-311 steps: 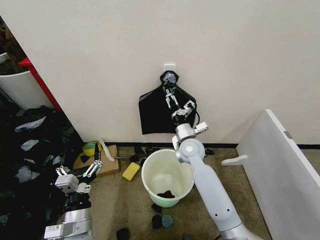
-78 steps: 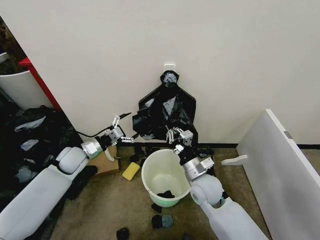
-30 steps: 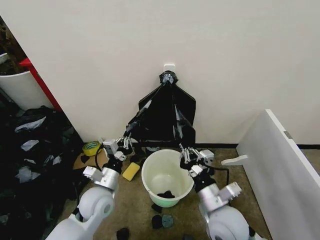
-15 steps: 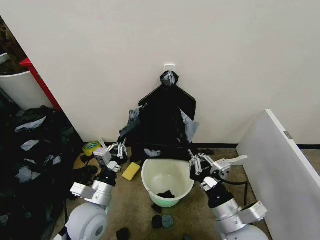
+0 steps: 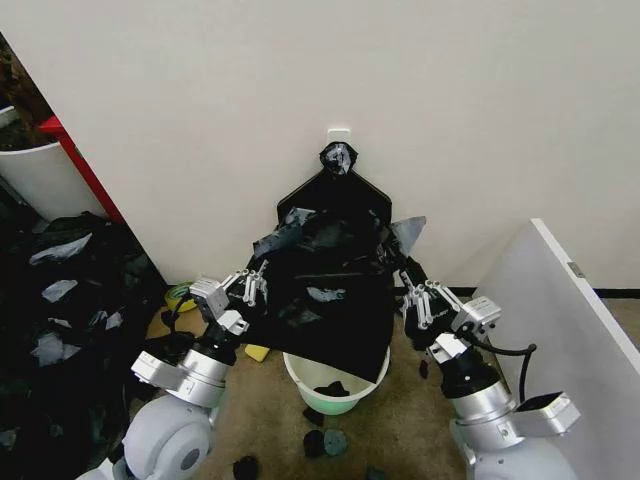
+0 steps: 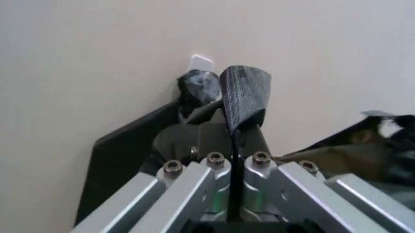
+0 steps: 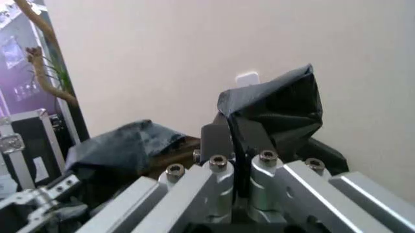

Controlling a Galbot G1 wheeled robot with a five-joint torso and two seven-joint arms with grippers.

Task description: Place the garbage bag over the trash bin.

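Observation:
The garbage bag, glossy black and wrinkled, is stretched as a sheet between my two grippers. It hangs above the trash bin and hides most of its opening; only the pale front rim and wall show. My left gripper is shut on the sheet's left edge, and a flap of the garbage bag sticks out past that gripper. My right gripper is shut on the right edge, where a crumpled corner of the garbage bag stands above the gripper.
A flat black bundle hangs from a wall hook behind the bag. A white board leans at the right. A pile of black bags and a white cylinder are at the left. Black scraps lie before the bin.
Both grippers have come up with the bag. It hung against the wall behind the bin; now it is spread above the bin's opening.

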